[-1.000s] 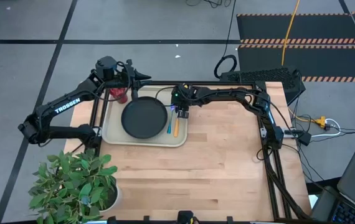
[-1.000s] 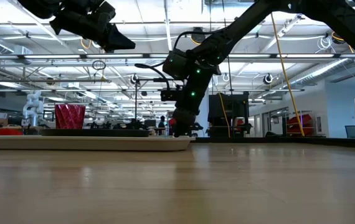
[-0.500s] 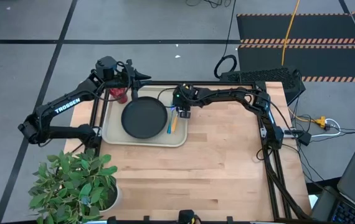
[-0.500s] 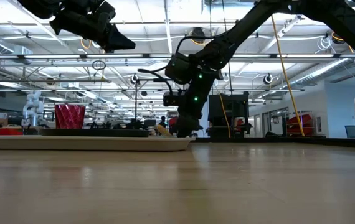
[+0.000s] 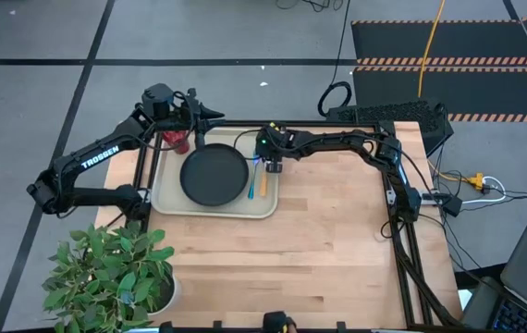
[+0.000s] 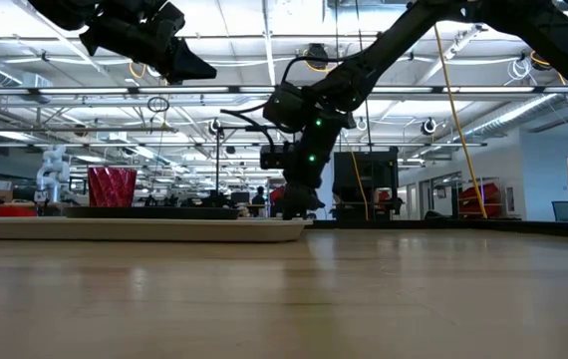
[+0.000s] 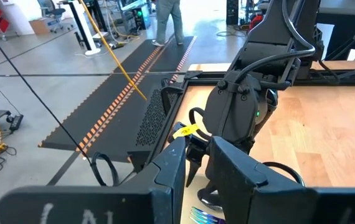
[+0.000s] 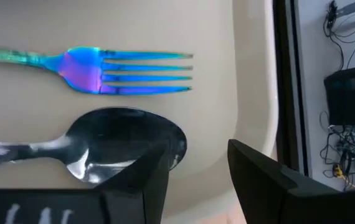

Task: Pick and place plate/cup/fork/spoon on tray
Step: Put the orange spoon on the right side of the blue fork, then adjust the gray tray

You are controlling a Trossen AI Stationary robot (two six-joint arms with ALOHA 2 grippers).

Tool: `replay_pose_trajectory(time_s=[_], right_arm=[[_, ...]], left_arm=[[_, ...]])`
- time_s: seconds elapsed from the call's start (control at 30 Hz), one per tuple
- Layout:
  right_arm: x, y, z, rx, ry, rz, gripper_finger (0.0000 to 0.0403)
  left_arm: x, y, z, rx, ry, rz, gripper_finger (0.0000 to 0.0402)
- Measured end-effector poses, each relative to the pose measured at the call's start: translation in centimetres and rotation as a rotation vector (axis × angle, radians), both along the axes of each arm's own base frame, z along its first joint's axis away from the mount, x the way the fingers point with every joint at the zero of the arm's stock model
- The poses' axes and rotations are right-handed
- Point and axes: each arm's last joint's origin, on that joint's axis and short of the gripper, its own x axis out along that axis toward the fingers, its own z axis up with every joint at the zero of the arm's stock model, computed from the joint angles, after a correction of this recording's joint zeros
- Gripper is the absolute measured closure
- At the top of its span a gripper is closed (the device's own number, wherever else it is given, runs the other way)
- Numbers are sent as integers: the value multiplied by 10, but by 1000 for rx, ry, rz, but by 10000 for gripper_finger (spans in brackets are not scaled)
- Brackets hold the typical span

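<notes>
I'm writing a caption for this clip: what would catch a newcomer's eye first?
The beige tray at the table's far left, already holding the black plate, the red cup, the blue fork and the spoon. The right gripper hangs open just above the spoon's bowl; the left gripper waits above the cup.

**Colours and Patterns on the Table**

A matte black plate [image 5: 214,176] is seen on a beige tray [image 5: 166,190]. The cup [image 5: 177,141] is dark red. An iridescent blue fork [image 8: 121,70] is shown beside a spoon [image 5: 263,181] with an orange handle and silver bowl. Pale wood grain marks the table [image 5: 319,250]; the plant [image 5: 111,273] is green.
</notes>
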Motion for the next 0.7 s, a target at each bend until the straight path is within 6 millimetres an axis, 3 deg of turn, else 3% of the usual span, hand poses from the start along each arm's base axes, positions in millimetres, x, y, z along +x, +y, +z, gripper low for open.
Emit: replay_pose_trajectory(time_s=[0.3, 0.7], right_arm=[[5, 12, 0, -2, 1, 28, 246], [-2, 20, 30, -15, -24, -2, 246]], left_arm=[[0, 0, 0, -1, 0, 0, 321], [0, 0, 0, -8, -1, 1, 321]])
